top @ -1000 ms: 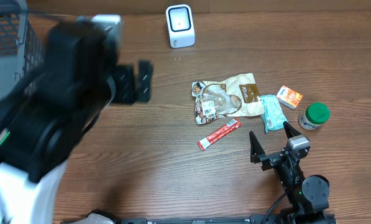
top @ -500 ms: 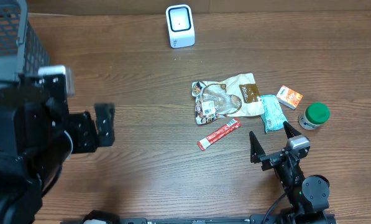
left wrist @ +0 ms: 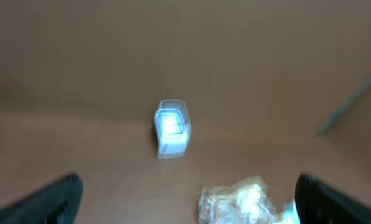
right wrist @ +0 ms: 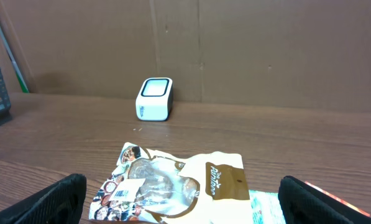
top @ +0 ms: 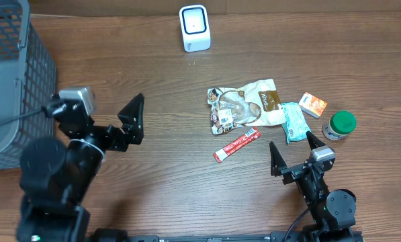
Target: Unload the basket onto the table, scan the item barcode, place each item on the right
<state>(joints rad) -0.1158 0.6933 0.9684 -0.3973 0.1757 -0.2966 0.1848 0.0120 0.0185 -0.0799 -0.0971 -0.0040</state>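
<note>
Surface point(top: 160, 168): dark wood grain. Scanner point(top: 194, 27), boxy white plastic, at far edge. Crinkly tan snack pouch point(top: 245, 105) right of centre; flat red stick packet point(top: 236, 145) near it, then teal sachet point(top: 294, 122), orange carton point(top: 313, 104), round green-capped jar point(top: 339, 125). Grey mesh basket point(top: 12, 67) far left. Spread and empty: left hand point(top: 98, 102), right hand point(top: 291, 141). Since earlier frame, left hand gone from blurred looming mass to sharp, still high, beside basket; right hand unmoved.

Overhead cam: fixed above, looks straight down, far enough back to take in the table point(top: 180, 181) from basket point(top: 12, 74) at left edge to green-lidded jar point(top: 339, 125) at right. R wrist cam: low over tabletop, faces back wall, snack bag point(right wrist: 173, 180) close at btm, scanner point(right wrist: 155, 99) further back. L wrist cam: also faces back wall, pic blurred, scanner mid-frame, bag at btm edge. Scanner + bag show in all 3 views.
</note>
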